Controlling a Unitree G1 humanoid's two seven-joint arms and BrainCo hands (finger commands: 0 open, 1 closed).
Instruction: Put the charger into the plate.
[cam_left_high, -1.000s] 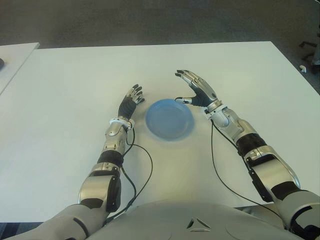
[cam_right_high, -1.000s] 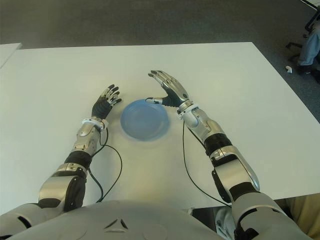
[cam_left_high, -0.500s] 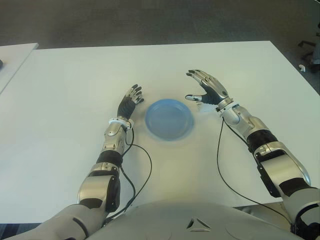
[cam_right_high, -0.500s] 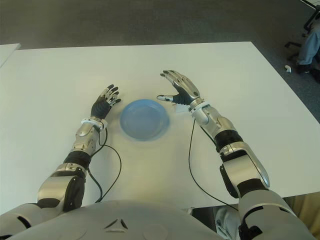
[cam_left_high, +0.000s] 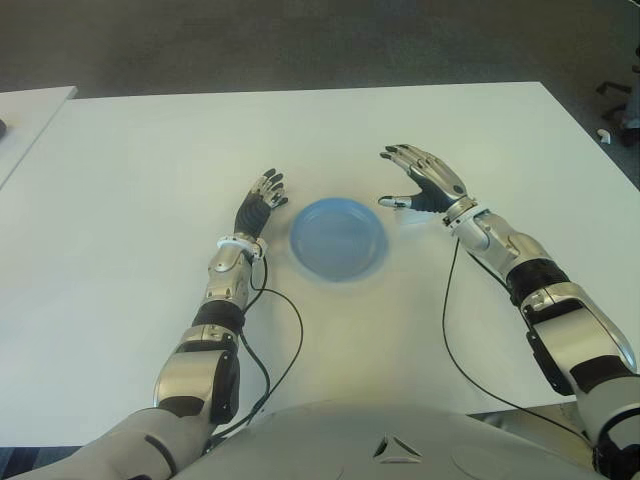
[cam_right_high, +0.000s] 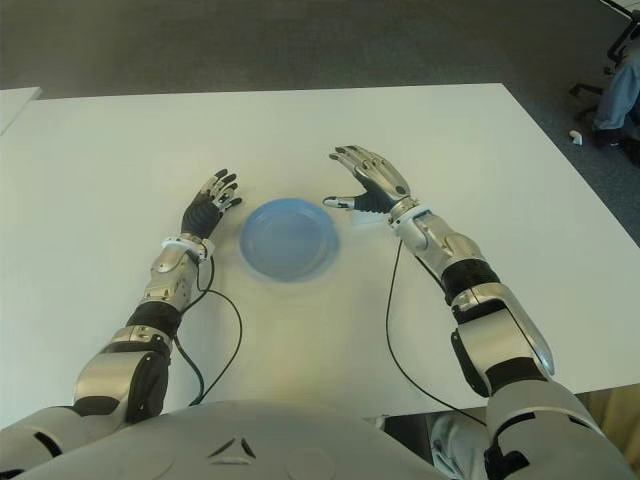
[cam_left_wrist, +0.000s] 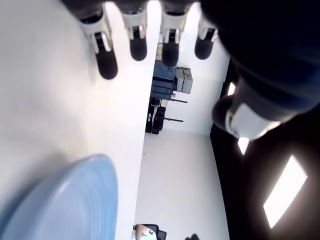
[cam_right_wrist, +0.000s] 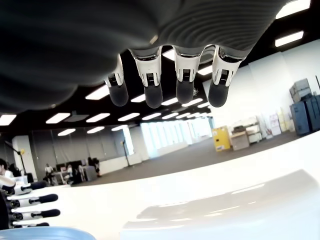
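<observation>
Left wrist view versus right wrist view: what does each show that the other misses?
Only the left wrist view: much of the plate, close up. Only the right wrist view: the right hand, open and empty, with just a sliver of the plate's rim. Both: the left hand, open, the plate beside it, and the table.

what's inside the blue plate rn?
Nothing visible: the plate is bare blue. Something whitish, likely the charger, shows partly under the open right hand beside the plate. Left hand shows opposite.
</observation>
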